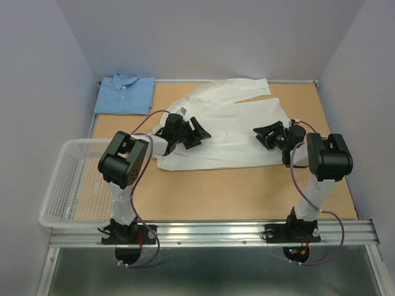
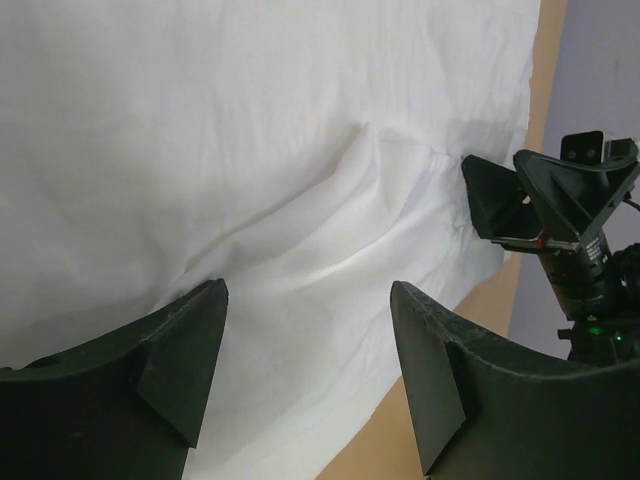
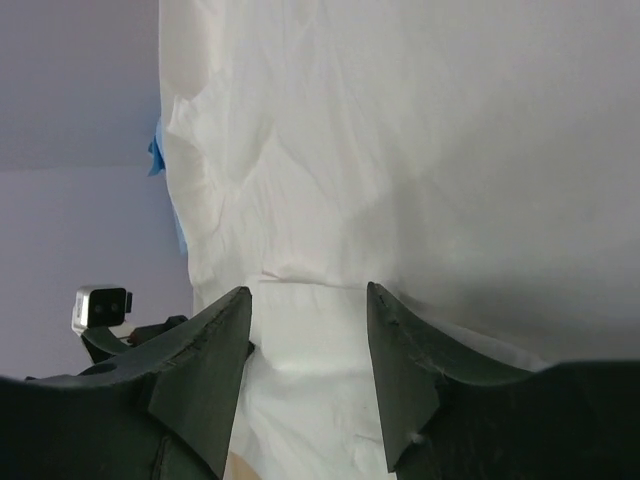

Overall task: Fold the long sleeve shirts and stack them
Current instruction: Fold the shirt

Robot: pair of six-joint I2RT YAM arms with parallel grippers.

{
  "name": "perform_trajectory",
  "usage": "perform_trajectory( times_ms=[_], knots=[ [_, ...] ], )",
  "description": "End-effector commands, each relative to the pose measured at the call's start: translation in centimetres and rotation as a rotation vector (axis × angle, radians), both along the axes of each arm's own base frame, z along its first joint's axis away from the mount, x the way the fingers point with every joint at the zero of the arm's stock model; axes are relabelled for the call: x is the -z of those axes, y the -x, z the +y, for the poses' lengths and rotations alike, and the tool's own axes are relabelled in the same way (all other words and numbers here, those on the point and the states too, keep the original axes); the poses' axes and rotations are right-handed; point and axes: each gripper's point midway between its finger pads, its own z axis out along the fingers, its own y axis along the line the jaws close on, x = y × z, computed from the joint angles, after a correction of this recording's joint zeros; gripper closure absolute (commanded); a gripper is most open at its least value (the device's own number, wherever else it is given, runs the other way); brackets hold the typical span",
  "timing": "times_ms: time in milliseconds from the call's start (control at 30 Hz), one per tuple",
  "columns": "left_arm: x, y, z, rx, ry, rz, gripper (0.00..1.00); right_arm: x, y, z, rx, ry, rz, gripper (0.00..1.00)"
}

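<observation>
1. Dark fingers of the left gripper [image 2: 308, 295] fill the bottom of its wrist view. They are spread apart with nothing between them, hanging just above the white shirt [image 2: 250, 150].
2. In the right wrist view, the right gripper [image 3: 306, 292] is also spread and holds nothing, with wrinkled white cloth below it.
3. From above, the white shirt [image 1: 228, 123] lies spread on the table [image 1: 247, 191]. One sleeve is laid across its far side. The left gripper [image 1: 199, 135] is over the shirt's left part and the right gripper [image 1: 262, 137] is over its right part, tips facing each other.
4. Judged step: folding the white shirt, at the reach before a grasp. The blue shirt [image 1: 125, 94] is already folded and sits just beyond the white shirt's far-left end, so one of two looks done.
5. The next move likely calls for both grippers to drop, pinch a single layer at an edge, and carry it across together so the fold comes out even.
6. A white mesh basket [image 1: 52, 185] sits to the left of the white shirt, partly over the table's edge and out of the way. The main risks are the grippers' closeness to each other and the ridges of cloth.
</observation>
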Motion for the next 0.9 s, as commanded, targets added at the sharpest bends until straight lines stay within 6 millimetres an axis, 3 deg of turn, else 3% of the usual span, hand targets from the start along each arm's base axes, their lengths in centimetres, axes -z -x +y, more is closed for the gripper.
perform_trajectory(
  times_ms=[0,33,167,200,233,267,300,333,367,400,433,467,500,600,867],
  knots=[
    [-4.6,-0.6,0.9,-0.004,-0.02,-0.16,0.22,-4.8,-0.9,0.2,-0.044,0.053,-0.145,0.45],
    [-6.1,-0.6,1.0,-0.005,-0.022,-0.205,0.22,-4.8,-0.9,0.2,-0.047,0.065,-0.128,0.45],
    [-8.4,-0.8,0.6,0.021,-0.041,-0.269,0.22,-7.9,-1.1,-0.6,-0.03,0.157,-0.156,0.45],
    [-7.9,-0.9,0.5,0.036,-0.065,-0.26,0.22,-7.7,-1.1,-1.1,-0.035,0.227,-0.114,0.45],
    [-9.2,-1.8,-0.1,0.055,-0.093,-0.317,0.22,-8.8,-1.4,-2.0,-0.002,0.284,-0.118,0.45],
    [-8.4,-1.7,0.0,0.073,-0.154,-0.296,0.23,-9.0,-1.6,-2.6,0.012,0.33,-0.098,0.45],
    [-8.4,-2.1,-0.2,0.085,-0.202,-0.315,0.23,-7.7,-0.7,-3.5,0.008,0.403,-0.021,0.45],
    [-8.2,-2.9,-0.3,0.128,-0.315,-0.358,0.23,-9.4,-1.2,-4.8,0.061,0.468,-0.033,0.45],
    [-9.2,-3.9,-0.8,0.136,-0.35,-0.423,0.24,-9.6,-0.9,-5.4,0.071,0.509,-0.014,0.45],
    [-7.3,-3.8,-0.2,0.166,-0.44,-0.376,0.25,-8.2,0.4,-6.0,0.051,0.563,0.072,0.45],
    [-8.5,-4.9,-0.6,0.172,-0.496,-0.428,0.27,-9.0,0.3,-7.0,0.09,0.61,0.086,0.45],
    [-8.5,-5.3,-0.3,0.183,-0.542,-0.443,0.29,-8.9,0.8,-7.5,0.095,0.639,0.107,0.46],
    [-7.4,-5.0,0.4,0.225,-0.619,-0.424,0.3,-8.6,1.3,-7.9,0.101,0.66,0.126,0.46],
    [-6.6,-5.5,0.5,0.275,-0.685,-0.423,0.36,-8.0,2.8,-9.2,0.137,0.722,0.18,0.46],
    [-3.8,-5.4,-2.4,0.45,-0.705,-0.444,0.38,-5.3,4.3,-10.5,0.152,0.779,0.301,0.46]
  ],
)
